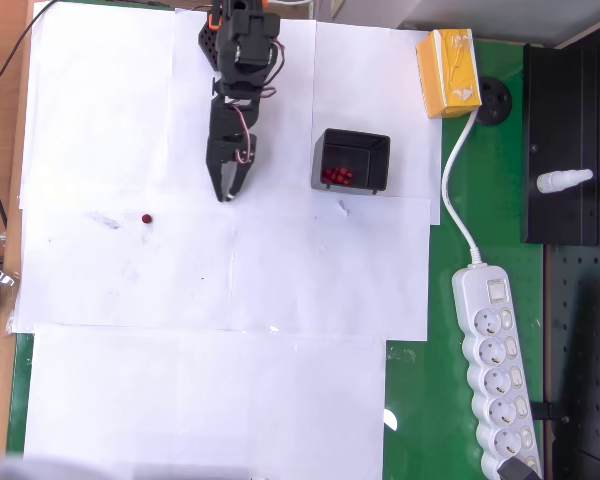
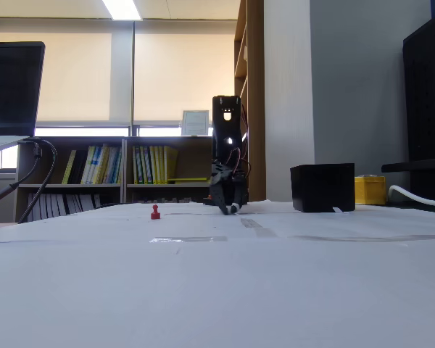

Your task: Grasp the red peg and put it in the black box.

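Overhead view: white paper [image 1: 280,290] covers tabletop. One peg [image 1: 147,218] lies loose at left, ungrasped, well apart from fingers [image 1: 225,194], seemingly clenched, empty. One box [image 1: 352,161] already holds several red pegs [image 1: 337,177].

Fixed view: peg [image 2: 155,212] upright, left of fingers [image 2: 230,209]; box [image 2: 322,187] right. Grasp, carry, drop all remain.

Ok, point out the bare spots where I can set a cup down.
Free: white paper below the red peg and pincer, left of the power strip. Crowded: upper right around the black box, yellow carton and cable.
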Robot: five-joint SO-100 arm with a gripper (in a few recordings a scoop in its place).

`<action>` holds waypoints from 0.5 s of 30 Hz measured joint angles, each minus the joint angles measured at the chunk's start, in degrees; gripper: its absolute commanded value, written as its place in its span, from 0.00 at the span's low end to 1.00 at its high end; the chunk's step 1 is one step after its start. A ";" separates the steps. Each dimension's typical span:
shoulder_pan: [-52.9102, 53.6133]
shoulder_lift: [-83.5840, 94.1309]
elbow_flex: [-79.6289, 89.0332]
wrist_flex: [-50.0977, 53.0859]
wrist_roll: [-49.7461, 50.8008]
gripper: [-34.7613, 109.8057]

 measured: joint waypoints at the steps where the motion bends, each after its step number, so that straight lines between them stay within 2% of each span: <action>1: -0.35 -0.26 0.00 0.09 0.00 0.24; 15: 0.09 -2.20 0.88 4.13 0.00 0.24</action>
